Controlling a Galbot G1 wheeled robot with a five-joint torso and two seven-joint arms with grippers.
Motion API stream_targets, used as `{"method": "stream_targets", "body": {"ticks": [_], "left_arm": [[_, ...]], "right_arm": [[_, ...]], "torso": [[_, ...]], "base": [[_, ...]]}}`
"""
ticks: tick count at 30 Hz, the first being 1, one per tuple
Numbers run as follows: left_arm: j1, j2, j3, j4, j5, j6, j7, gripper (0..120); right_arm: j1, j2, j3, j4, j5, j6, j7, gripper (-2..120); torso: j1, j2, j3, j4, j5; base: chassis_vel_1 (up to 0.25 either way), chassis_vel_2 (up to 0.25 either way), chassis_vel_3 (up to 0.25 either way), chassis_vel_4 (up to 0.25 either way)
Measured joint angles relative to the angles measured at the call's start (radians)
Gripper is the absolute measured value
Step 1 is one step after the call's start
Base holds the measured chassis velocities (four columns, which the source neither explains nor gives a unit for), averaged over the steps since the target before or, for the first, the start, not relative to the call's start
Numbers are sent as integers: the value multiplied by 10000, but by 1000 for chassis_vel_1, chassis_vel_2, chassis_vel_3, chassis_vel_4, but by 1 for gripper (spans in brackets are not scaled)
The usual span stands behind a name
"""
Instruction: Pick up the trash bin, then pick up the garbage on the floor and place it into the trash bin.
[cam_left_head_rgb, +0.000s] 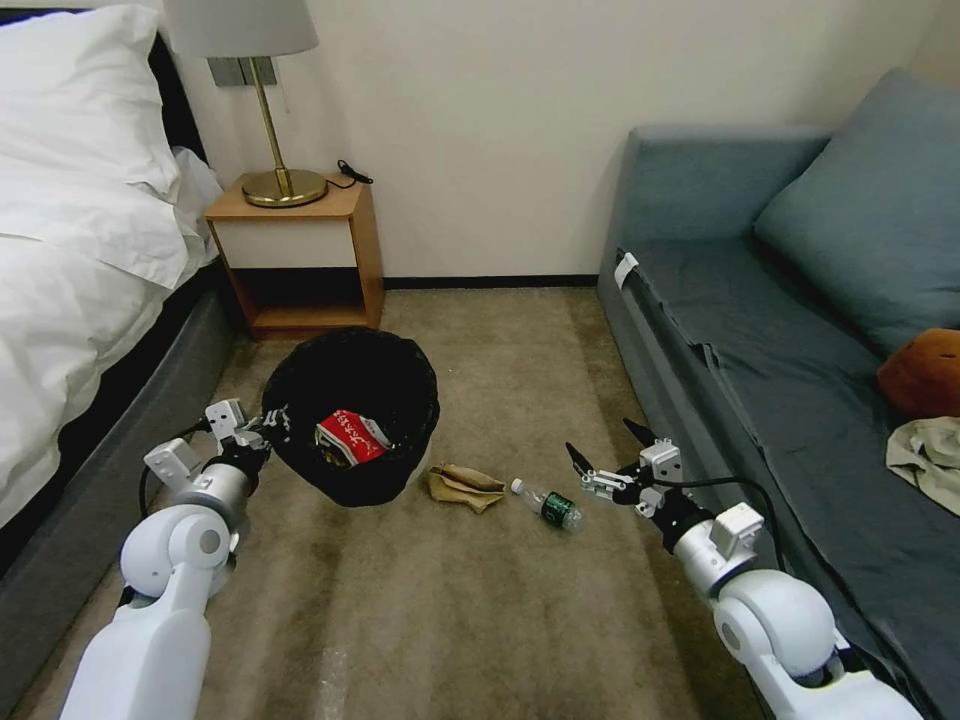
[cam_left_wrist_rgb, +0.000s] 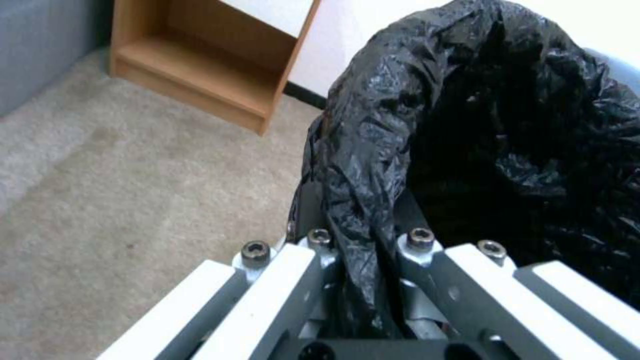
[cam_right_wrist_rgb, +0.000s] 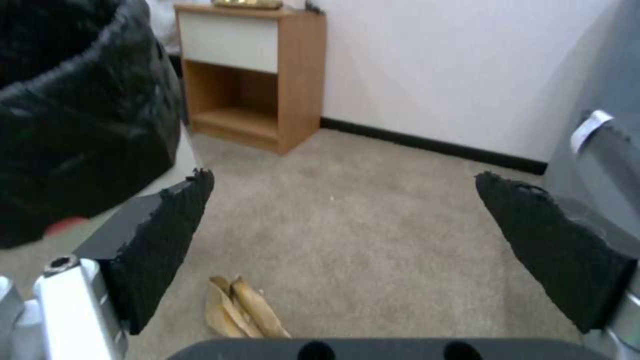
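Left pincer (cam_left_head_rgb: 268, 425): clamped on the near rim of the trash bin (cam_left_head_rgb: 352, 415), the black liner bunched between its jaws, as the left wrist view confirms (cam_left_wrist_rgb: 363, 260). The bin appears held off the floor (cam_left_head_rgb: 480, 600) and tilted, its mouth turned toward the robot. Inside it lie a red snack wrapper (cam_left_head_rgb: 348, 438) and a second wrapper, partly hidden beneath.

Right pincer (cam_left_head_rgb: 598, 468): spread wide and empty, high over the carpet, well above the level of the clear plastic bottle (cam_left_head_rgb: 548, 503). The right wrist view shows both black pads (cam_right_wrist_rgb: 163, 245) well apart, with the crumpled paper bag (cam_right_wrist_rgb: 241, 307) on the floor between and beyond them.

Remaining garbage: the paper bag (cam_left_head_rgb: 465, 485) lies just beside the bin's base; the bottle lies on its side between the bag and the right pincer.

Assessment: bin pickup is done; collection is roughly half done, with two pieces outstanding. The step in hand is the approach to the next piece. The next move calls for lowering the open jaws around one piece, closing firmly, then carrying it over the bin mouth. The bottle, being round, may roll if nudged.
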Motion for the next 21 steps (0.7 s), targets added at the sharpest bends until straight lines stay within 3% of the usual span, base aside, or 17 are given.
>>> {"method": "stream_targets", "body": {"ticks": [2,5,6,8,10,14,15,21], "left_arm": [[-33,57,-110,64,116,-27,34,4],[-43,95,-170,106,139,-32,55,4],[-41,193,-241,177,177,-70,108,4],[-30,238,-245,199,184,-91,134,4],[12,295,-278,232,192,-116,195,4],[58,287,-327,233,199,-125,231,4],[91,254,-330,229,220,-146,259,4],[144,218,-352,215,250,-161,306,4]], "right_arm": [[866,-638,-623,-413,448,-90,92,100],[1475,-1011,-1088,-681,695,-155,94,100],[2366,-1550,-1886,-1088,1098,-214,70,100],[2841,-1807,-2358,-1330,1275,-229,7,100],[4077,-2370,-3705,-2110,1617,-261,-314,100],[5436,-2571,-4890,-2835,1949,-283,-496,100],[6390,-2592,-5867,-3529,2253,-294,-689,100],[8362,-2195,-8011,-5220,3334,-780,-1629,100]], "torso": [[0,0,0,0,-3],[0,0,0,2,-2],[0,0,1,6,-3],[0,0,0,7,-4],[0,0,1,2,-2],[0,0,2,1,1],[-1,1,0,5,-12],[0,-1,1,2,-3]], "base": [[0,0,0,0],[0,0,0,0],[0,0,0,0],[0,0,0,0],[0,0,0,0],[0,0,0,0],[0,0,0,0],[0,0,0,0]]}}
